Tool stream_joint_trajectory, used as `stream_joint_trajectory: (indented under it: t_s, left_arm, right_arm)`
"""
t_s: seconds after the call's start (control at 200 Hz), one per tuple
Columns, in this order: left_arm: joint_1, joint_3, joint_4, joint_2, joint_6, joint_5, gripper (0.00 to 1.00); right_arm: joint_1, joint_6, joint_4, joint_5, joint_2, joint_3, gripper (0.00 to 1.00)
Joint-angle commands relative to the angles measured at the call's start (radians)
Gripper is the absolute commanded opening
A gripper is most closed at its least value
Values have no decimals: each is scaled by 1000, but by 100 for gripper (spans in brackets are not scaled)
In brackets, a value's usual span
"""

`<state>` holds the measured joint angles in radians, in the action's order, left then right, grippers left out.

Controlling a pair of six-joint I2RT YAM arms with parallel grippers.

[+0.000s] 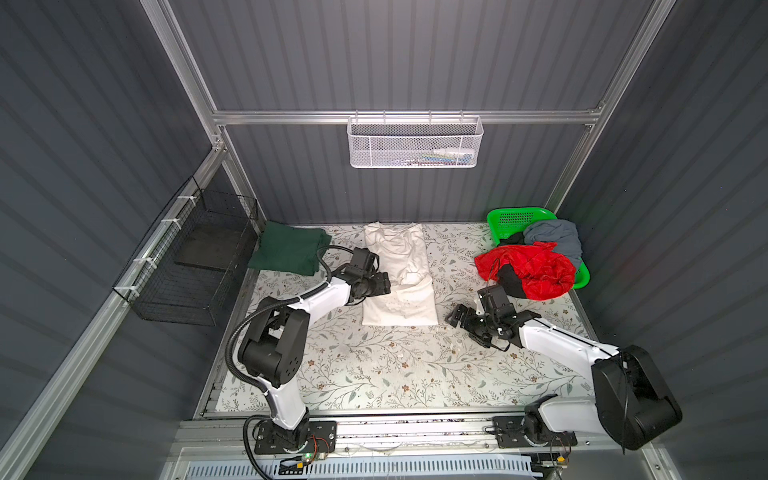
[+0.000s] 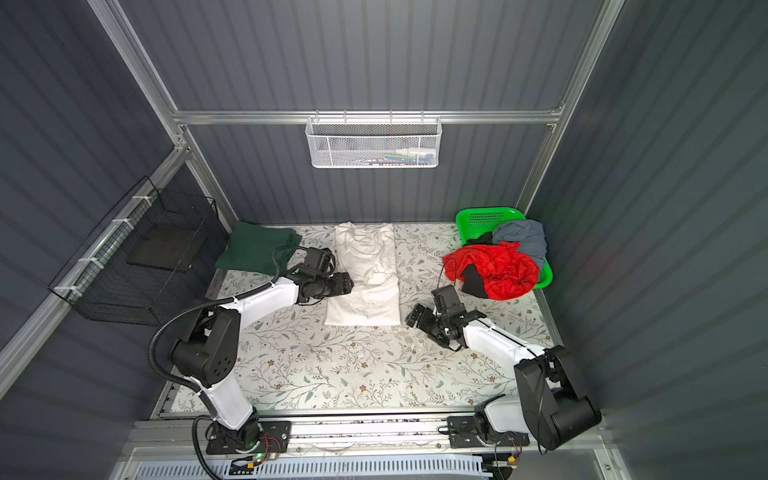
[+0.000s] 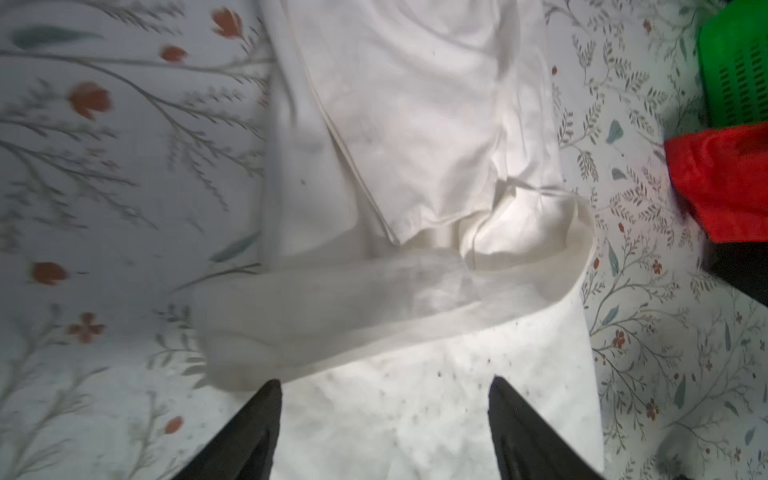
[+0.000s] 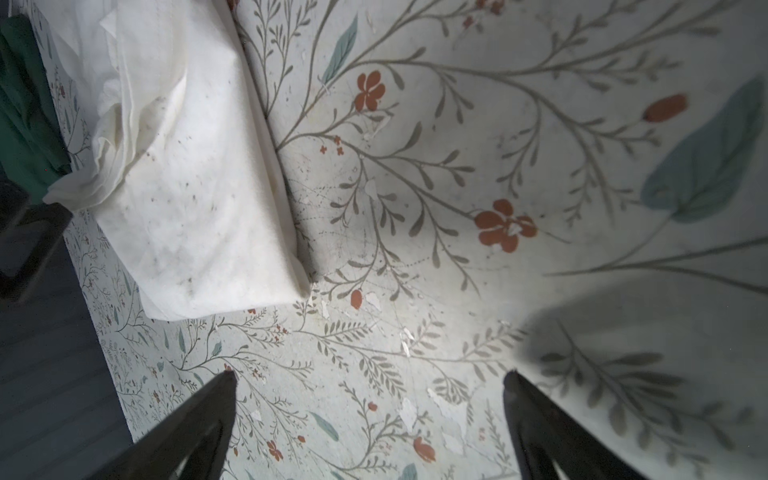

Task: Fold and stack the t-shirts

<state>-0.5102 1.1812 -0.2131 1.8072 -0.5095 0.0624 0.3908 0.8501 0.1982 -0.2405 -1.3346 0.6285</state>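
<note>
one: two grippers over the table (image 1: 374,365). where do they sit against the off-white shirt (image 1: 399,266)?

two: the left gripper (image 1: 387,286) is at the off-white shirt's left edge, about halfway along it, right where the near end is doubled over onto the rest. in the left wrist view its fingers (image 3: 257,428) stand apart above the cloth, the rolled fold edge just ahead of the tips, nothing pinched between them.

one: and the other?

two: the right gripper (image 1: 465,328) hangs just off the off-white shirt's near right corner, beside it but not touching. the right wrist view shows its jaws spread wide over bare flowered table, holding nothing.

one: how does the off-white shirt lie?

two: in both top views it is a long narrow strip running from the back wall toward the arms, sides folded in, wrinkled at the far end.

one: the other shirts?

two: the dark green shirt (image 1: 286,251) lies folded to the left of the off-white shirt's far end, apart from it. well to the right of the off-white shirt, the red shirt (image 1: 528,266) spills over the rim of the green basket (image 1: 515,216), a black shirt (image 1: 509,280) beneath it and a grey-blue shirt (image 1: 555,237) behind it.
</note>
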Motion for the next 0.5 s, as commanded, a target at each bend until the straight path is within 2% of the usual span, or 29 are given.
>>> stream_joint_trajectory:
  t_s: [0.0,0.21,0.495]
  left_arm:
    - [-48,45,16,39,-11,59,75]
    - [-94,111,24,129,-14,42,75]
    - [-94,220,-2,236,59,-103,76]
  right_arm:
    - [3,12,38,45,21,-9,99]
    - [3,-5,78,70,22,11,99]
    - [2,0,114,97,74,-11,99]
